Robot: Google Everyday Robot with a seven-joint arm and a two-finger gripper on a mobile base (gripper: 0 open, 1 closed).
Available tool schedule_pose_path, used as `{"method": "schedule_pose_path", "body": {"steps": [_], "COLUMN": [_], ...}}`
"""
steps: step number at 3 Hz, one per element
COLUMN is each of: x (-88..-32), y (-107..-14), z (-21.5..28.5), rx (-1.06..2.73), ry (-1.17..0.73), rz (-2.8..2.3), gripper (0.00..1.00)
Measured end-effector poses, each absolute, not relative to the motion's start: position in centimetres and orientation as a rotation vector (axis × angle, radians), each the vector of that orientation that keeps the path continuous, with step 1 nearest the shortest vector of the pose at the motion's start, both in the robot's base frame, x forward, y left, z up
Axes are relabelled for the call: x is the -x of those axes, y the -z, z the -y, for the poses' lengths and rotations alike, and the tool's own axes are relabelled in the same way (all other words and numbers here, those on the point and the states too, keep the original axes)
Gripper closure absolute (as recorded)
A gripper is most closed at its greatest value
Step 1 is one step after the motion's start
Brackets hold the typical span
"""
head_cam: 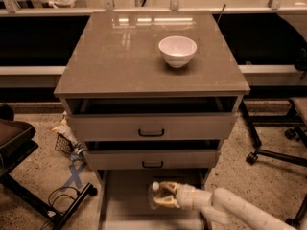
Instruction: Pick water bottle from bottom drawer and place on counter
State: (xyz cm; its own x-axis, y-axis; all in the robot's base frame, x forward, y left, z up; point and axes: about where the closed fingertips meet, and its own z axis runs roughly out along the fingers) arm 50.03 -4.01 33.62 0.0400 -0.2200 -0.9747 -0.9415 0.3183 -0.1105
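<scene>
The lift step is in hand. The tool (160, 196) sits low in the bottom drawer (124, 200), the bottle (154, 191) right at its tip; whether it grips I cannot tell. Next likely comes the rest of the lift, up to the worktop (124, 56) above.

No writing, brand, number or sign can be read anywhere. None shows on the small clear ribbed plastic water bottle (153, 191), the wide grey-beige bottom drawer (124, 195) around it, the glossy grey-brown square counter (120, 56), or the round white bowl (177, 51). The cream two-finger gripper (159, 195), low in the bottom drawer at the bottle, carries no legible marking either.
</scene>
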Motion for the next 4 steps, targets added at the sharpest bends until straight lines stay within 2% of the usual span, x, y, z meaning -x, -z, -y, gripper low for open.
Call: {"method": "schedule_pose_path", "body": {"steps": [3, 4], "x": [-44.4, -44.6], "y": [-52.5, -52.8], "z": [2.7, 2.6], "rx": [1.041, 1.034], "ry": [-0.752, -0.755], "rz": [-1.530, -1.529], "gripper": [1.00, 1.00]}}
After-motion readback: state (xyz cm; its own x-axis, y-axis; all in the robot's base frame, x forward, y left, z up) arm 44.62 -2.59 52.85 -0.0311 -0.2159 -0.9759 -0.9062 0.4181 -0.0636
